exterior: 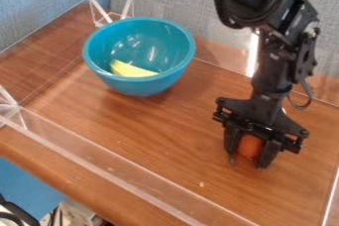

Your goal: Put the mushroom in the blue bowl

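The mushroom [251, 148] shows as a small reddish-brown shape low on the wooden table at the right, between my gripper's black fingers. My gripper [255, 151] points straight down and is shut on the mushroom, which the fingers largely hide. The blue bowl [139, 56] stands at the back left, well apart from the gripper, glossy turquoise with deep sides. A flat yellow piece [133, 69] lies inside it.
A clear acrylic wall [119, 166] runs along the front and sides of the wooden table [79, 101]. The black arm [265, 12] rises from the gripper to the top right. A grey backdrop, bluish at the left, is behind.
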`<state>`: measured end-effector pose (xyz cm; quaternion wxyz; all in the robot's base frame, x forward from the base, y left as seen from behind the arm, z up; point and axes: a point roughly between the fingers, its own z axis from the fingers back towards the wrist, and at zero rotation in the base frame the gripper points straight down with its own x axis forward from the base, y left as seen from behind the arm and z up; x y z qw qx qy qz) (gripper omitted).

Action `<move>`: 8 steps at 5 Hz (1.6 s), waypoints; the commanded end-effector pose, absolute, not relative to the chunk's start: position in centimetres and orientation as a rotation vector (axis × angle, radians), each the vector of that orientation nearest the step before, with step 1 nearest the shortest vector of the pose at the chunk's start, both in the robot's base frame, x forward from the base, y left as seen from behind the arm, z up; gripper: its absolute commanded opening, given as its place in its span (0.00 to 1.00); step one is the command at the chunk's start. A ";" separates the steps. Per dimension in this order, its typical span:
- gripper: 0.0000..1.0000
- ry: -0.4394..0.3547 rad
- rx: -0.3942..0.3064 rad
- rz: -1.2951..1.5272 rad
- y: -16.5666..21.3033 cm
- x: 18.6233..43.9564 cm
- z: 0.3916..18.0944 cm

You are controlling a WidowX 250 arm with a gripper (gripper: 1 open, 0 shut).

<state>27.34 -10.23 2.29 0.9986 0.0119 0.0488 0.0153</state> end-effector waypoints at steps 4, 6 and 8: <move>0.00 -0.007 0.056 -0.018 -4.2 26.4 10.4; 0.00 -0.043 0.002 -0.068 -6.4 30.5 11.0; 0.00 -0.043 -0.040 -0.137 -10.6 35.3 11.3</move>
